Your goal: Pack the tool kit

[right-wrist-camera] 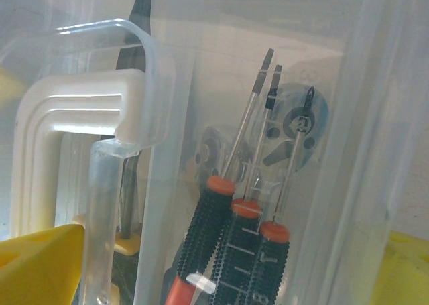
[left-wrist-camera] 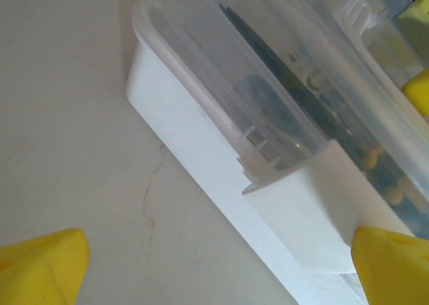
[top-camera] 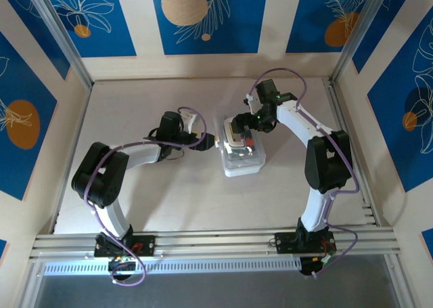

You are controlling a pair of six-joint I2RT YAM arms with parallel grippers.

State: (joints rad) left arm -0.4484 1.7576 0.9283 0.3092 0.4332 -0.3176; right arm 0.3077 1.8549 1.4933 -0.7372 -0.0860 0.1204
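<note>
I see the case (top-camera: 242, 152) with its lid down, and the screwdrivers (right-wrist-camera: 234, 238) are inside it. My left gripper (left-wrist-camera: 216, 268) is wide open just beside the case's left side, and my right gripper (right-wrist-camera: 224, 268) is wide open over its far end, by the handle (right-wrist-camera: 74, 131). I think packing is nearly done, so next I must snap the lid tight.
</note>
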